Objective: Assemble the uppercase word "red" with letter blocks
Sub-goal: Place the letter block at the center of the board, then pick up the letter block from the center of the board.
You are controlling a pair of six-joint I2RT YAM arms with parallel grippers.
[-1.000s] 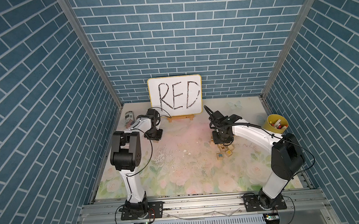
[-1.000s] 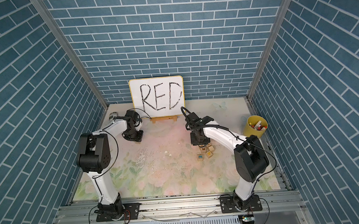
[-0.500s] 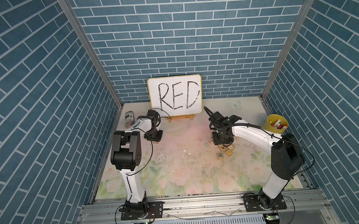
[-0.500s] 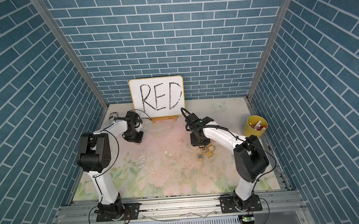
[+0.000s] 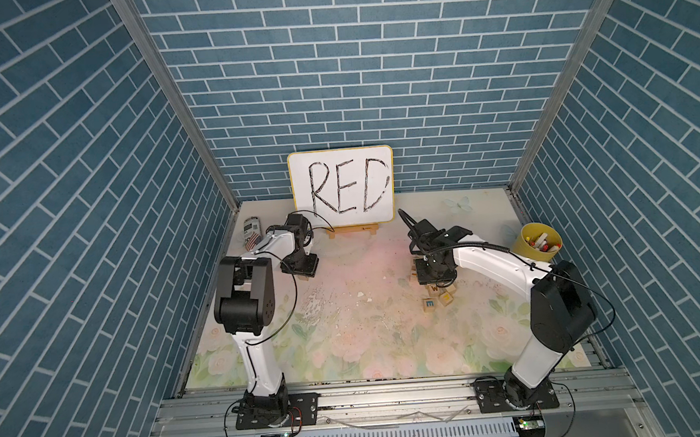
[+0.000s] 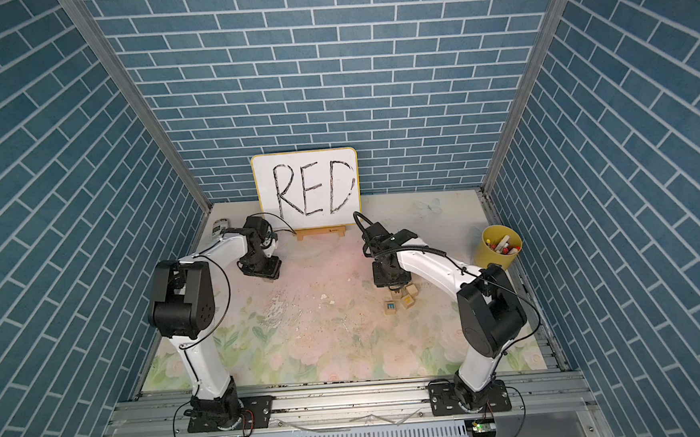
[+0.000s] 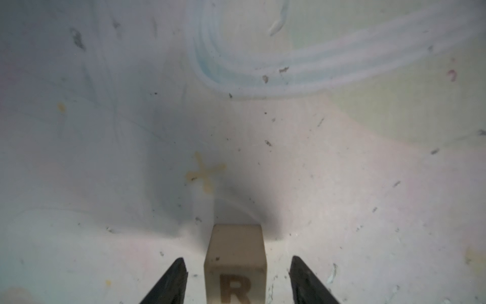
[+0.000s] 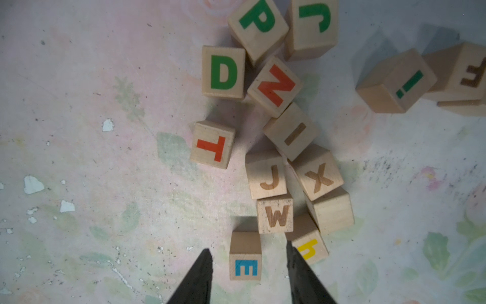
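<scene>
The left gripper (image 7: pixel 236 281) points down near the board (image 5: pixel 341 186), its jaws spread, not touching the R block (image 7: pixel 235 263) between them. The right gripper (image 8: pixel 248 273) hangs spread over the E block (image 8: pixel 245 256), beside the W block (image 8: pixel 275 215). The D block (image 8: pixel 223 72) lies farther off. A yellow cup (image 5: pixel 539 243) holds small things.

R block (image 7: pixel 235 265) between left pincer (image 7: pixel 238 281) jaws, E block (image 8: pixel 246 259) below right pincer (image 8: pixel 248 273) jaws

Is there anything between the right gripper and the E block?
Nothing visible. The E block lies below the open fingers of the right gripper. The h block crowds one finger; the W block sits just beyond.
</scene>
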